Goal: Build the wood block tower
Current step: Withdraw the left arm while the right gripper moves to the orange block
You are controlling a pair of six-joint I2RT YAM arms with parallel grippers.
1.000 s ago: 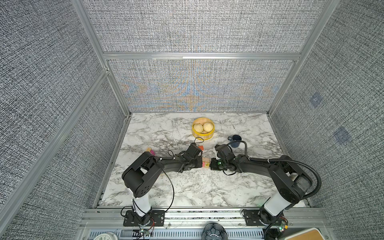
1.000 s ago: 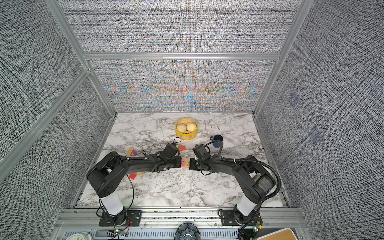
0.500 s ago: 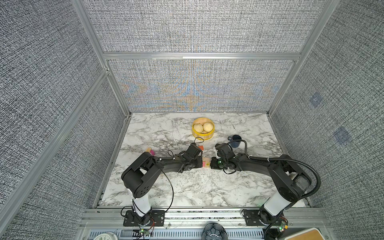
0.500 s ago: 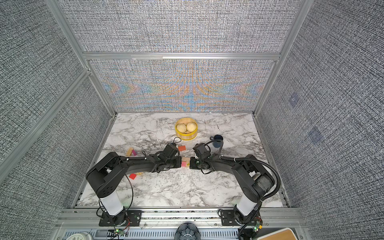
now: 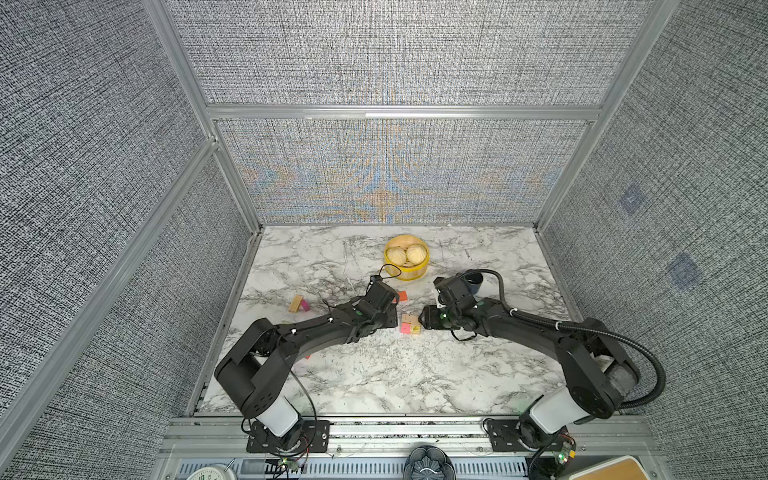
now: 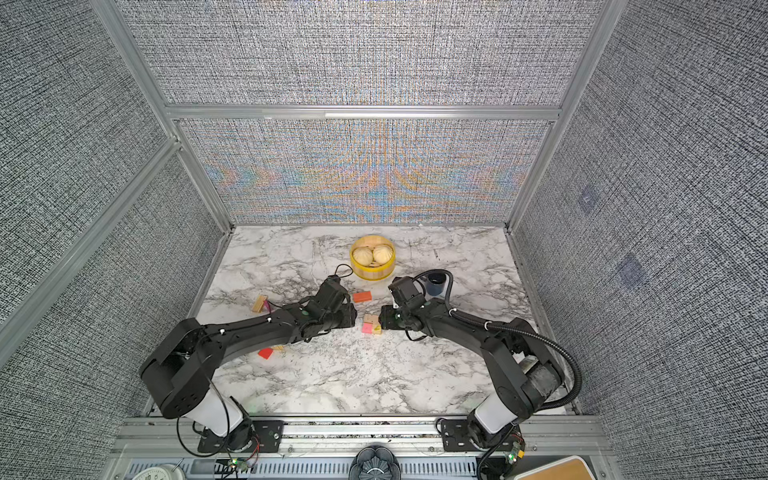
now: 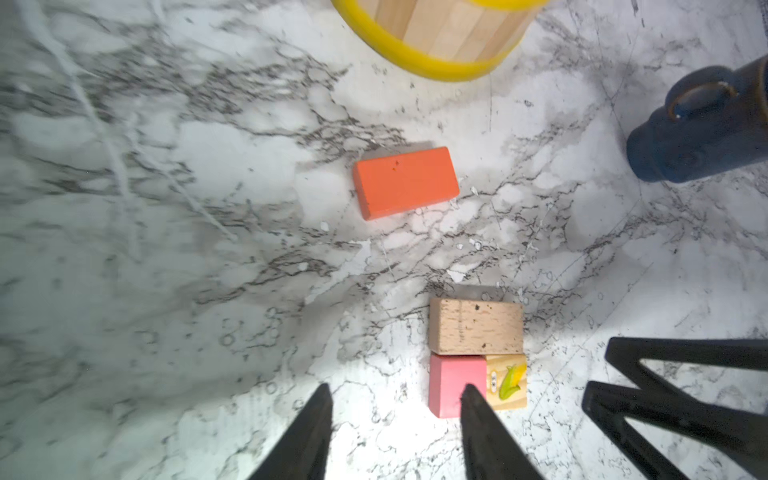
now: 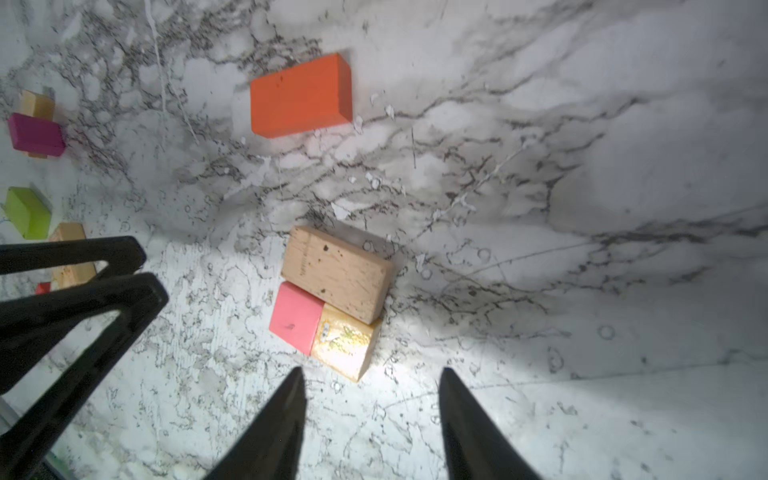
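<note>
Three wood blocks lie side by side in one layer on the marble: a tan slab (image 7: 476, 328), a pink cube (image 7: 453, 382) and a tan cube with a corn picture (image 7: 507, 380). In both top views this cluster (image 5: 409, 325) (image 6: 371, 324) sits between my two grippers. My left gripper (image 7: 397, 388) (image 5: 392, 322) is open and empty; one fingertip overlaps the pink cube's edge. My right gripper (image 8: 372, 370) (image 5: 424, 322) is open and empty, just short of the corn cube (image 8: 345, 347). An orange slab (image 5: 402, 296) (image 7: 406, 183) lies flat behind them. No tower is in view.
A yellow steamer basket (image 5: 406, 270) with buns stands at the back, a dark blue mug (image 5: 473, 282) to its right. On the left lie a tan and magenta pair (image 6: 261, 304), a red block (image 6: 265, 353) and a lime green block (image 8: 28, 212).
Both grippers were shut against the block cluster from either side; now both have their jaws apart. Both arms have lifted and drawn back a little; the blocks stay about where they were.
</note>
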